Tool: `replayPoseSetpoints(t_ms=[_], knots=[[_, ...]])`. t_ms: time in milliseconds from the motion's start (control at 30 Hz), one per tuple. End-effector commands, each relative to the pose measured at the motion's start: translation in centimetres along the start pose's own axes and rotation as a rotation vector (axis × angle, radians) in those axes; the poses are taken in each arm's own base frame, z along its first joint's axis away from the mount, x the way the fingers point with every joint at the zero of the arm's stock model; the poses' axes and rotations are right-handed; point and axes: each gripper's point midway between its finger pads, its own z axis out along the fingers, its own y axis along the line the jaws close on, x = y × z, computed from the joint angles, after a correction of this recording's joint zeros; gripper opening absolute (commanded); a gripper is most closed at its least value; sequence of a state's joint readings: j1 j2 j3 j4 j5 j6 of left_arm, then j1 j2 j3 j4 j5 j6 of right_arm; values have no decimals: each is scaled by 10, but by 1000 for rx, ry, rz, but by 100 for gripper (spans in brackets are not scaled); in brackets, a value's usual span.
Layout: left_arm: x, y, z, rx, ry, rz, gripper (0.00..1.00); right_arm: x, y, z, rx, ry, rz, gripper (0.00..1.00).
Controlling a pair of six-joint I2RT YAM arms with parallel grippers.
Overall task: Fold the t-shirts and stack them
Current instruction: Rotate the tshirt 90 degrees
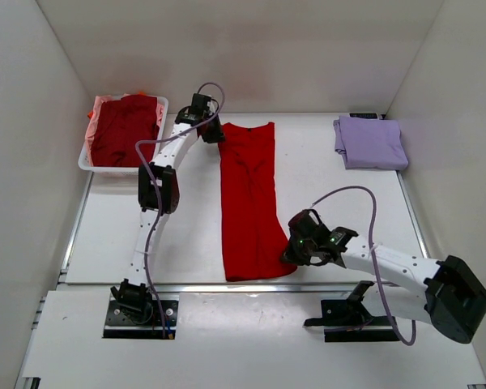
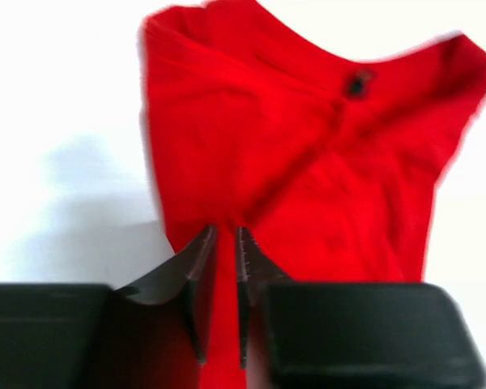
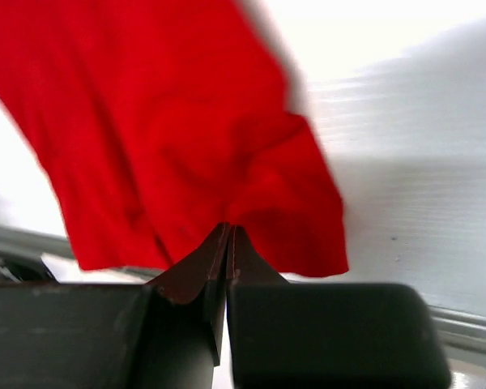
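One lavender t-shirt (image 1: pixel 371 143) lies folded, well beyond your right pincer (image 1: pixel 290 253), which pinches the red t-shirt (image 1: pixel 247 203) by its near hem. Your left pincer (image 1: pixel 213 134) sits barely parted at the collar end — grip unclear. Cross-fold pending — the maroon t-shirt (image 1: pixel 123 128) waits in the basket (image 1: pixel 85 162) beside it.

L wrist cam: red tee (image 2: pixel 308 162) smeared, I can't tell if left gripper (image 2: pixel 225 232) pinches it or just straddles it. R wrist cam cuts tee off at top & left. Top cam: dark thing (image 1: pixel 364 116) behind lavender tee (image 1: pixel 371 143), table (image 1: pixel 340 182) far right corner, too small to ID
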State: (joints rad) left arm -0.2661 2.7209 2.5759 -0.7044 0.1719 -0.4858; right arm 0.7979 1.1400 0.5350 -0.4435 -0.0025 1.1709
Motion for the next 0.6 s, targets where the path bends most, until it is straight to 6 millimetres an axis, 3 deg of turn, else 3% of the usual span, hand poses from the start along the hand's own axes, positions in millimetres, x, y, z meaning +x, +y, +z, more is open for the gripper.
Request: replayPoseSetpoints(t_ms=[0, 67, 133, 167, 200, 233, 267, 300, 333, 367, 400, 467, 500, 567], knots=[[-47, -76, -103, 115, -106, 111, 28, -19, 17, -14, -61, -117, -157, 0], [-18, -79, -118, 84, -29, 172, 38, -32, 12, -15, -51, -160, -221, 0], [25, -72, -141, 55, 52, 221, 45, -53, 11, -18, -48, -223, -328, 0], [25, -88, -173, 86, 11, 243, 48, -62, 5, -16, -32, -248, -333, 0], [61, -69, -165, 64, 70, 234, 52, -75, 2, -18, -44, -263, -351, 3], [84, -65, -182, 81, 66, 230, 53, -73, -1, -16, -63, -231, -363, 13], [86, -76, -213, 118, 22, 232, 55, -75, 0, -17, -103, -222, -336, 20], [121, -57, -208, 97, 75, 227, 57, -83, -7, -17, -98, -222, -338, 36], [148, -48, -223, 92, 98, 232, 58, -85, -7, -20, -113, -238, -341, 44], [158, -53, -240, 114, 88, 242, 59, -84, -12, -19, -103, -244, -345, 48], [182, -47, -249, 125, 103, 255, 61, -84, -7, -23, -125, -252, -375, 54], [231, -23, -255, 109, 161, 207, 62, -79, -13, -22, -140, -231, -365, 61], [238, -26, -260, 138, 154, 198, 64, -75, -14, -21, -155, -214, -361, 62], [272, -7, -268, 131, 170, 135, 66, -60, -19, -17, -186, -167, -352, 65]])
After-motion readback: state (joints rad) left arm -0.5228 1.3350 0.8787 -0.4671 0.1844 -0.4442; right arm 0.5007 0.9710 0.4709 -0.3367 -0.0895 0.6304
